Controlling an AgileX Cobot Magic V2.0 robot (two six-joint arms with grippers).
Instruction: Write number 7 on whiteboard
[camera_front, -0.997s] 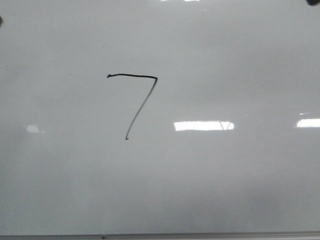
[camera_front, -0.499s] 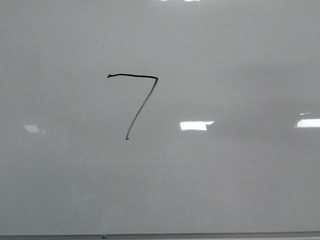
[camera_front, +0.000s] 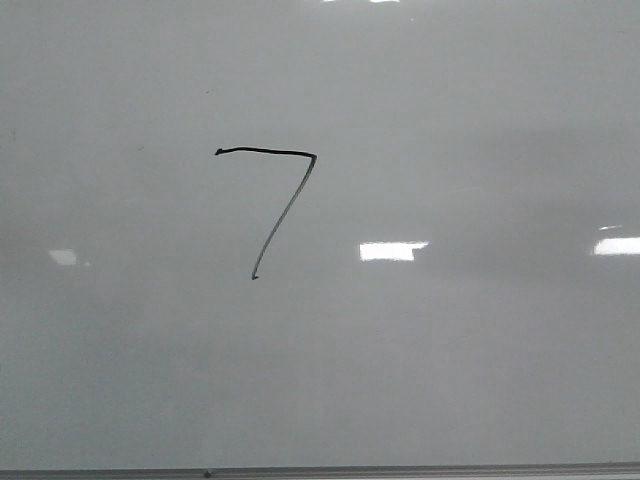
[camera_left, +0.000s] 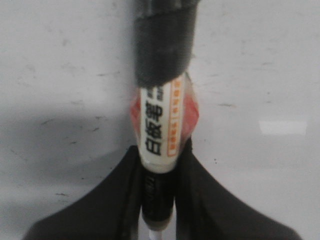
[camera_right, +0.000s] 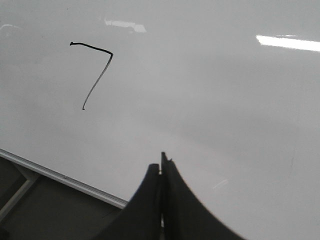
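A black hand-drawn number 7 (camera_front: 285, 205) stands on the glossy pale whiteboard (camera_front: 450, 380), left of centre in the front view. It also shows in the right wrist view (camera_right: 97, 72). No gripper shows in the front view. In the left wrist view my left gripper (camera_left: 159, 155) is shut on a whiteboard marker (camera_left: 161, 115), white-labelled with a black cap end, held over the board (camera_left: 260, 70). In the right wrist view my right gripper (camera_right: 161, 165) is shut and empty, above the board's near part (camera_right: 225, 110).
The board's thin grey metal frame edge (camera_front: 400, 470) runs along the bottom of the front view and slants across the right wrist view (camera_right: 60, 176). A dark surface (camera_right: 45, 210) lies beyond that edge. Bright light reflections (camera_front: 392, 250) lie on the board.
A dark shape at the front view's top right corner and another at its left edge have left the view. The light reflection right of the 7 has shrunk. The 7 is unchanged.
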